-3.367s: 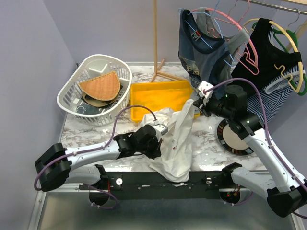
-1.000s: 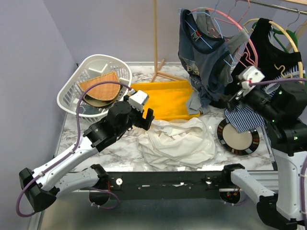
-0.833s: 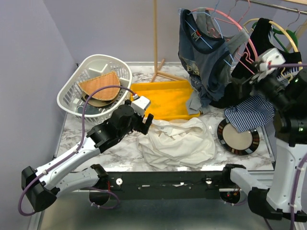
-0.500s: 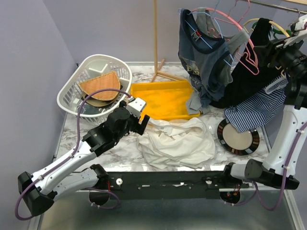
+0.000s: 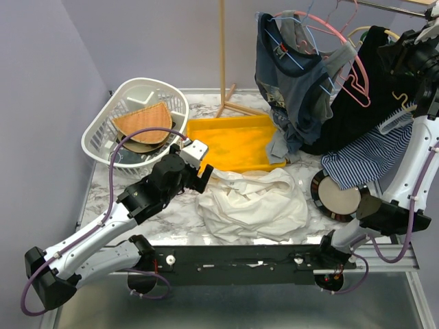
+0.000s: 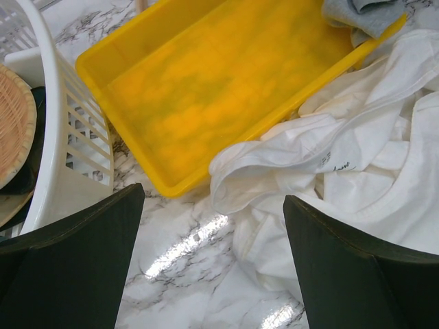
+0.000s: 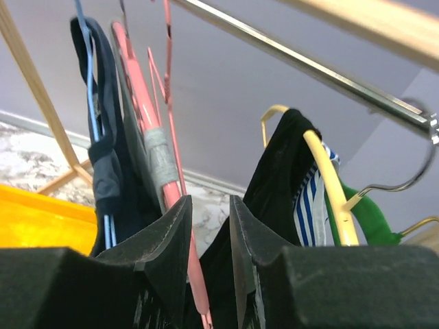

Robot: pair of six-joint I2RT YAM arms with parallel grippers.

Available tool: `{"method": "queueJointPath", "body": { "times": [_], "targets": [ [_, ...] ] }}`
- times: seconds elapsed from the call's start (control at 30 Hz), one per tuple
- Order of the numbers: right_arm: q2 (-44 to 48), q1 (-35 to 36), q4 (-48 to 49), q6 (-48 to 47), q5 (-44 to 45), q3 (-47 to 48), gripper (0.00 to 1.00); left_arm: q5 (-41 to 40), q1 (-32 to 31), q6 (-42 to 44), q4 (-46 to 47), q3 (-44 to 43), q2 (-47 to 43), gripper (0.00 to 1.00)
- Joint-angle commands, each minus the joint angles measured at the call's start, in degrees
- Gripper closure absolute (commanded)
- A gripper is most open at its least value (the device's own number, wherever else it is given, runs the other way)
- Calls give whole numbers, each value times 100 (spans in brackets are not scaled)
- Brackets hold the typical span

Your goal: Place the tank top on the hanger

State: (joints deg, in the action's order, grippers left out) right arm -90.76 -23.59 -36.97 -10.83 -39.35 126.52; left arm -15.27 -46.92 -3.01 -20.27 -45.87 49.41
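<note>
The off-white tank top [image 5: 250,205] lies crumpled on the marble table, just in front of the yellow tray; its left folds [image 6: 343,157] fill the right of the left wrist view. My left gripper [image 5: 199,170] [image 6: 212,199] hovers wide open over its left edge, holding nothing. The slim pink wire hanger [image 5: 357,83] [image 7: 171,103] hangs from the rail. My right gripper [image 5: 399,55] [image 7: 210,205] is raised among the hung clothes with its jaws a narrow gap apart. A pink bar runs through that gap along the left finger. I cannot tell which hanger it belongs to.
A white laundry basket [image 5: 103,137] stands at the back left beside the yellow tray [image 5: 233,140]. On the rail [image 7: 309,68] hang a blue-grey shirt [image 5: 288,75] and a black top [image 5: 381,82]. A striped cloth [image 5: 363,159] and a round disc [image 5: 338,199] lie right.
My right arm has swung up from the striped cloth to the hangers on the rail and its jaws have opened a little. The left gripper has risen and opened. The tank top lies still.
</note>
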Motion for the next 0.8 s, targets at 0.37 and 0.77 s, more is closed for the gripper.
{"method": "queueJointPath", "body": {
  "times": [0.37, 0.77],
  "targets": [
    [-636, -40, -864, -1026, -625, -145, 69, 32, 25, 63, -29, 52, 60, 4],
    [-750, -40, -1330, -1386, -1223, -145, 52, 59, 33, 63, -47, 43, 69, 3]
  ]
}}
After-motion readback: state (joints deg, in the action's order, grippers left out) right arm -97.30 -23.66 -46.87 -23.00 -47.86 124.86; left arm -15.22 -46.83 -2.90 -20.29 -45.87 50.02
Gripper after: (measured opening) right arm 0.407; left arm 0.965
